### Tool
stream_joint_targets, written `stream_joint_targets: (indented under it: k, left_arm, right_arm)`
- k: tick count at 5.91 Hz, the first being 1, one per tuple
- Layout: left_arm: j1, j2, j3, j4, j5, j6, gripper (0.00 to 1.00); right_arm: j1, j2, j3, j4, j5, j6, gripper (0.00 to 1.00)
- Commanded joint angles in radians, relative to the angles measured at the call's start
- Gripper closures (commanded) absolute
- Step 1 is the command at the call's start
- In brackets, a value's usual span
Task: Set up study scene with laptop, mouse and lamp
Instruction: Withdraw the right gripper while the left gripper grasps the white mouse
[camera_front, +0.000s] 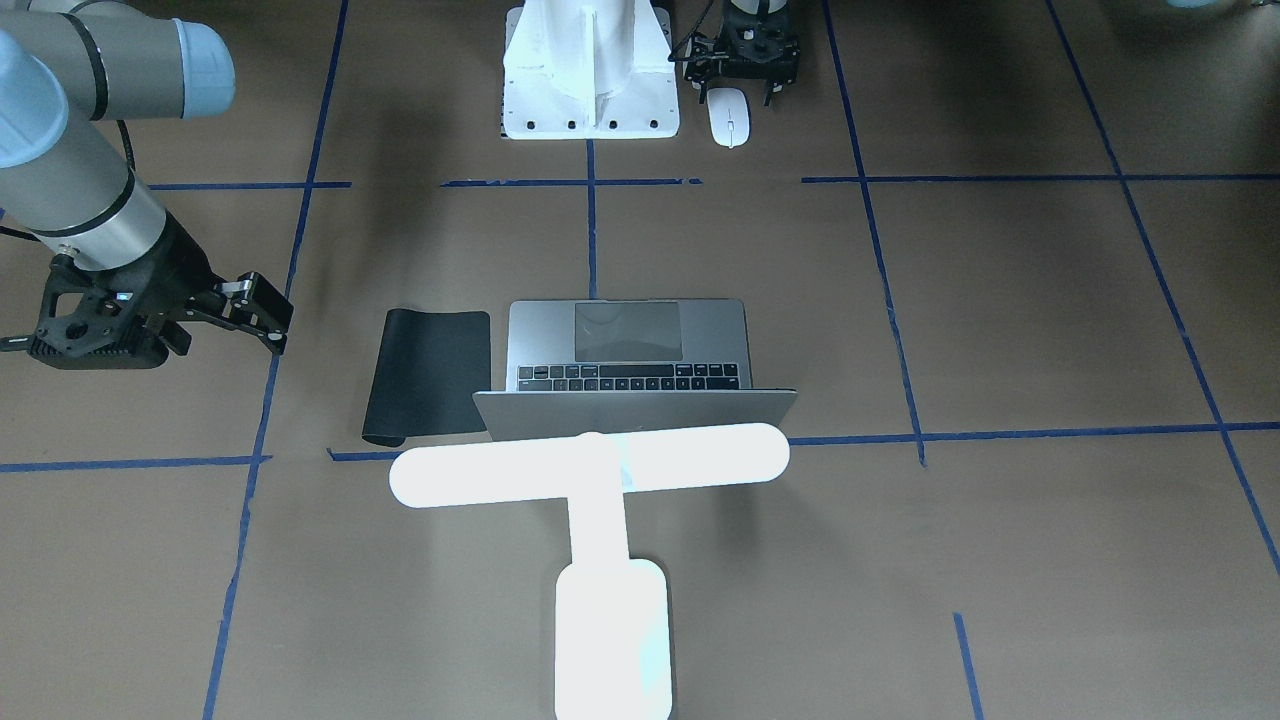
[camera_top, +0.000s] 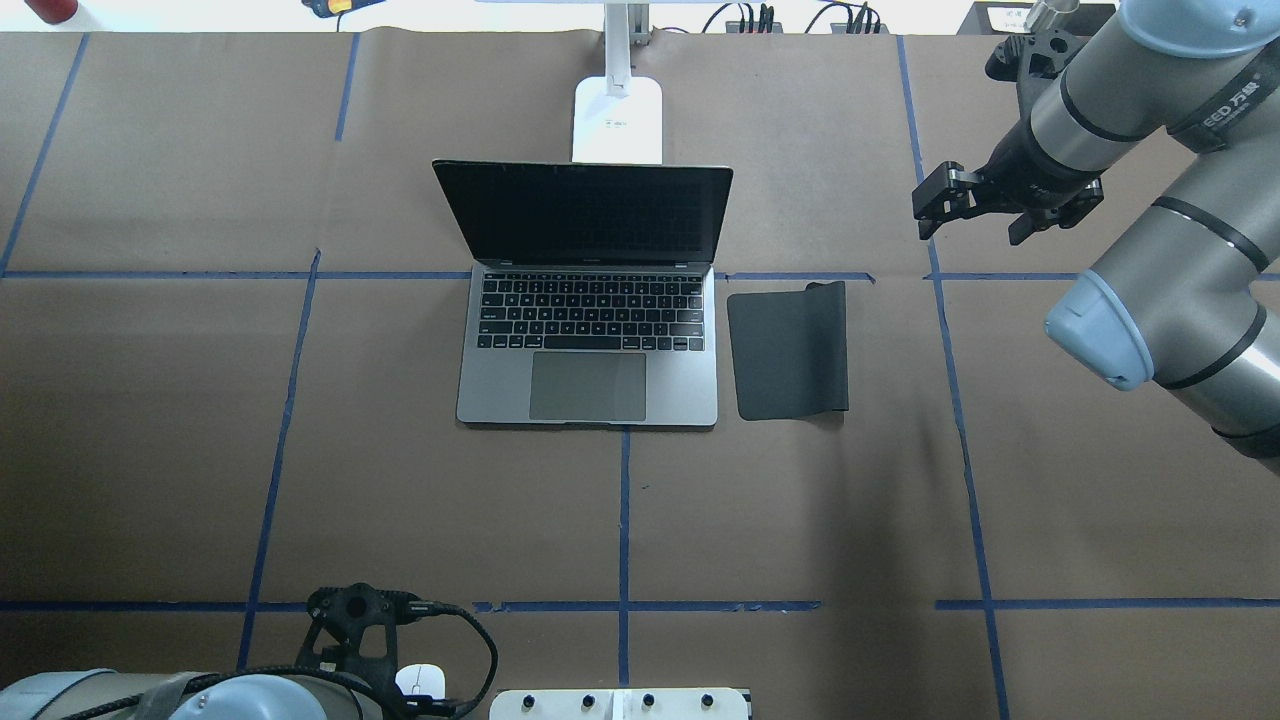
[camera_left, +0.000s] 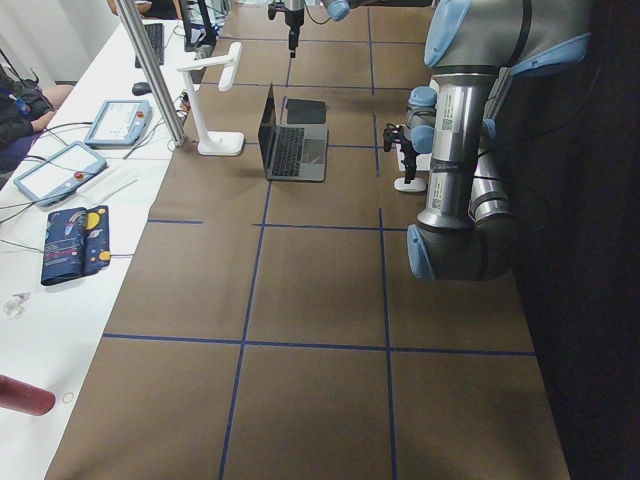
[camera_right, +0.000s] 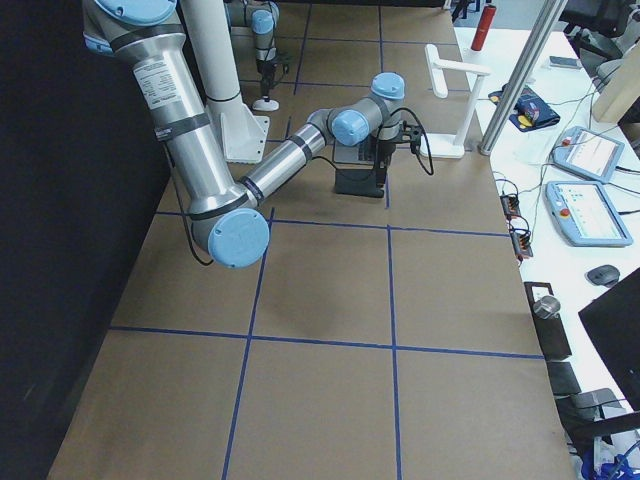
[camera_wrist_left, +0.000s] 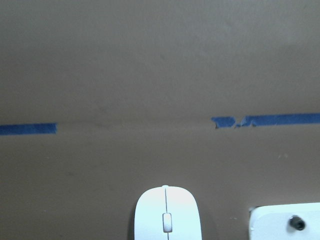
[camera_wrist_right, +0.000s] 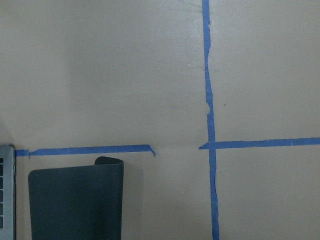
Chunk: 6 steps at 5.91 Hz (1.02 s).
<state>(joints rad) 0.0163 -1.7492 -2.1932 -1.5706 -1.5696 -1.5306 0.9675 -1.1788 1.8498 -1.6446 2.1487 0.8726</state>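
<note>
Laptop (camera_top: 590, 340): open at mid-tabletop (camera_top: 150, 450), keyboard and trackpad toward the robot, lid raised, screen dark. It sits square to the blue tape grid (camera_top: 624, 520).

Lamp (camera_front: 590, 465): not lit, upright on the side of the laptop away from the robot. Its base stands just past the lid. In the front-facing view the white bar runs parallel to the lid's top edge.

Black mat (camera_top: 788, 350): flat on the tabletop just beside the laptop on the robot's right, not touching it. 1 far corner is curled up.

Mouse (camera_front: 729, 117): on the tabletop at the robot's edge, well apart from the laptop and the mat. It lies just beside the white pedestal (camera_front: 590, 80), on the robot's left of it. The left wrist view shows its centre line and wheel at the bottom of the frame.

Left tool (camera_front: 737, 85): low over the robot-side end of the mouse. In the front-facing view its 2 fingers look spread apart, 1 to each side; whether they touch the mouse cannot be told.

Right tool (camera_top: 968, 225): above the tabletop, out past the mat's far right corner. Its fingers are apart and hold nothing. Its wrist view looks down on the curled mat corner, a sliver of the laptop and a tape crossing.
</note>
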Motion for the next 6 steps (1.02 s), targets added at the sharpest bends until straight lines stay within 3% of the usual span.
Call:
stream_joint_targets:
  k: [1, 6]
  left_arm:
    - [0.020, -0.001, 0.053, -0.009, 0.014, -0.038, 0.00]
    - [0.054, -0.015, 0.090, -0.011, 0.014, -0.037, 0.00]
  right_arm:
    - [0.007, -0.007, 0.003, -0.001, 0.000, -0.003, 0.00]
    - [0.010, -0.012, 0.002, -0.001, -0.001, -0.003, 0.00]
